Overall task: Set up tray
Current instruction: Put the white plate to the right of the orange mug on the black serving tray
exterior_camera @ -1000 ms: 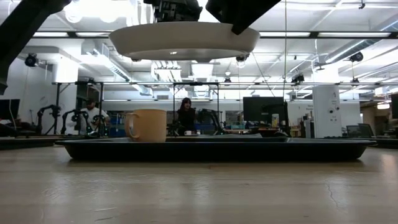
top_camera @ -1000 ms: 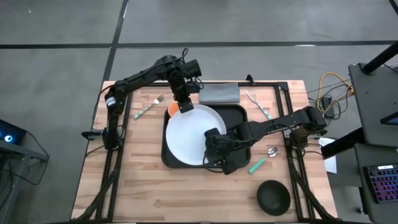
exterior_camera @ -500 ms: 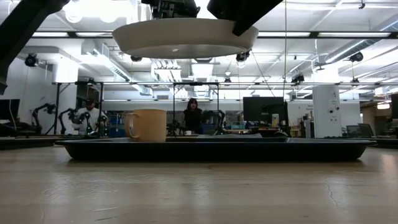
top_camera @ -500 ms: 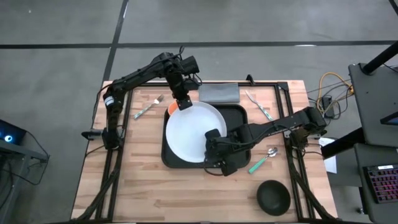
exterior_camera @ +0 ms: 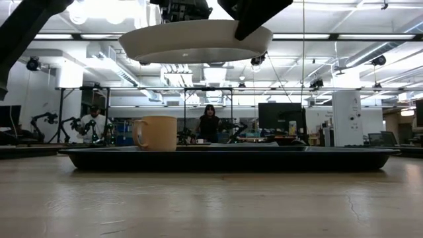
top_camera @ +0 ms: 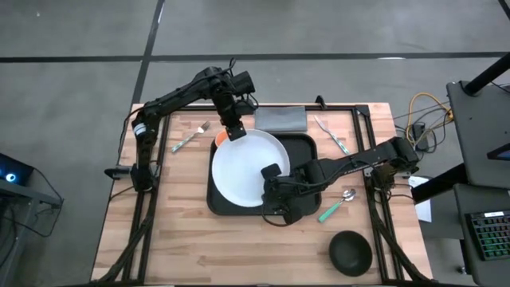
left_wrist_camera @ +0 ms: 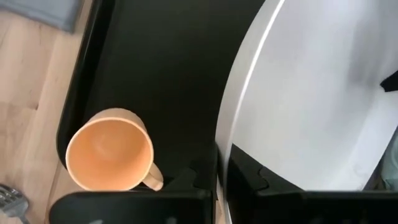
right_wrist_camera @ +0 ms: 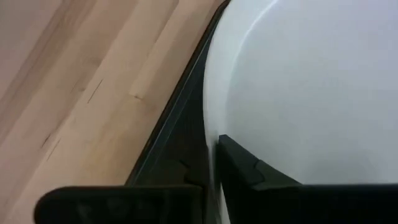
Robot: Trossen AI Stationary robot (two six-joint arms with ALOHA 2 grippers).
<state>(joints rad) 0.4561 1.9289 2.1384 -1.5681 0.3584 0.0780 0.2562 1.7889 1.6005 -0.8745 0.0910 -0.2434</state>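
A round white plate hangs level above the black tray, which lies flat on the wooden table. Both grippers are shut on the plate. My left gripper is at its far left rim and my right gripper at its near right rim. In the low view the plate floats well above the tray. An orange mug stands upright in the tray's far left corner, partly under the plate. My left gripper pinches the plate's far left rim between its two fingers, one on each face, coming from the far left and slanting down. The plate is lifted clear of the tray and level. My right gripper pinches the plate's near right rim between its two fingers, one on each face, coming low from the table's right. The plate stays level, clear of the tray.
Behind the tray lies a grey napkin. A green-handled fork lies left of the tray, a knife to the right, a spoon near right, and a black bowl near the front right corner. People stand in the room behind.
The plate has stayed in the air above the tray, shifting slightly toward the table's left. My right gripper has moved a little toward the left along with the plate's near rim.
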